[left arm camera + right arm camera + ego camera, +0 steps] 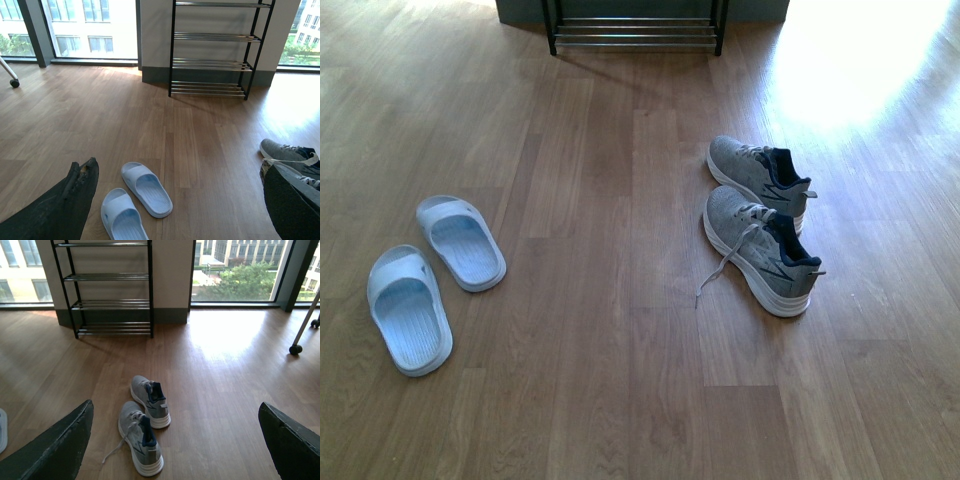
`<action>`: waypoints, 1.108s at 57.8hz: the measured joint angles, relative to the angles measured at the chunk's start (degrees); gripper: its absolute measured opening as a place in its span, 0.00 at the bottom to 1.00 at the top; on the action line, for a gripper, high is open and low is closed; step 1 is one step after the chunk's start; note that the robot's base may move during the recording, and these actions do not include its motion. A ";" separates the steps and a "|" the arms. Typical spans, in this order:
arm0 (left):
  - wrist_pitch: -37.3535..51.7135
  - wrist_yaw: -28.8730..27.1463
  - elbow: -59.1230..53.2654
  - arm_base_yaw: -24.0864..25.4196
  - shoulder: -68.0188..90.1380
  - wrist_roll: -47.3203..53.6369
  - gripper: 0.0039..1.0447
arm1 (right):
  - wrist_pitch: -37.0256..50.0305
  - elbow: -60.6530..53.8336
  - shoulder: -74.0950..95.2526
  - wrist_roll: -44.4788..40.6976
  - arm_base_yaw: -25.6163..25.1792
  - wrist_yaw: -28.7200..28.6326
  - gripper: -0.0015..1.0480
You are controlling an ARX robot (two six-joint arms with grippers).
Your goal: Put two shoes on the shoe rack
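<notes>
The left claw (180,167) and right claw (176,406) hang spread wide, empty — nothing is lifted yet: the grey sneakers (757,215) sit side by side on the wooden floor (600,300), well short of the shoe rack (635,32).

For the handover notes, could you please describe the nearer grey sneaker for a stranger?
Start at the shoe rack straight ahead. On the floor before it, pale blue slides lie left, grey sneakers right. Of those, it is the nearer sneaker: only its lace trails loose across the floor.
</notes>
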 joint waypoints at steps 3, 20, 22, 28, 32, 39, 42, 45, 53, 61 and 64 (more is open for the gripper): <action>0.00 -0.02 0.00 0.00 0.00 0.00 0.91 | 0.00 -0.02 0.00 0.00 0.00 0.00 0.91; 0.00 -0.02 0.00 0.00 0.00 0.00 0.91 | 0.00 -0.02 0.00 0.00 0.00 0.02 0.91; 0.00 0.00 0.00 0.00 0.00 0.00 0.91 | 0.00 0.00 0.00 0.00 0.00 0.00 0.91; 0.00 -0.02 0.00 0.00 0.00 0.00 0.91 | 0.00 -0.02 0.00 0.00 0.00 0.00 0.91; 0.00 -0.02 0.00 0.00 0.00 0.00 0.91 | 0.00 0.00 0.00 0.00 0.00 0.02 0.91; 0.00 -0.02 0.00 0.00 0.00 0.00 0.91 | 0.00 0.00 0.00 0.00 0.00 0.02 0.91; 0.00 0.00 0.00 0.00 0.00 0.00 0.91 | 0.00 -0.02 0.00 0.02 0.00 0.00 0.91; 0.00 0.00 0.00 0.00 0.00 0.00 0.91 | 0.00 -0.02 0.00 0.00 0.00 0.00 0.91; 0.00 0.00 0.00 0.00 0.00 0.00 0.91 | 0.00 0.00 0.00 0.00 0.00 0.00 0.91; 0.00 0.00 0.00 0.00 0.00 0.00 0.91 | 0.00 -0.02 0.00 0.00 0.00 0.00 0.91; 0.00 0.00 0.00 0.00 0.00 0.00 0.91 | 0.00 -0.02 0.00 0.00 0.00 0.00 0.91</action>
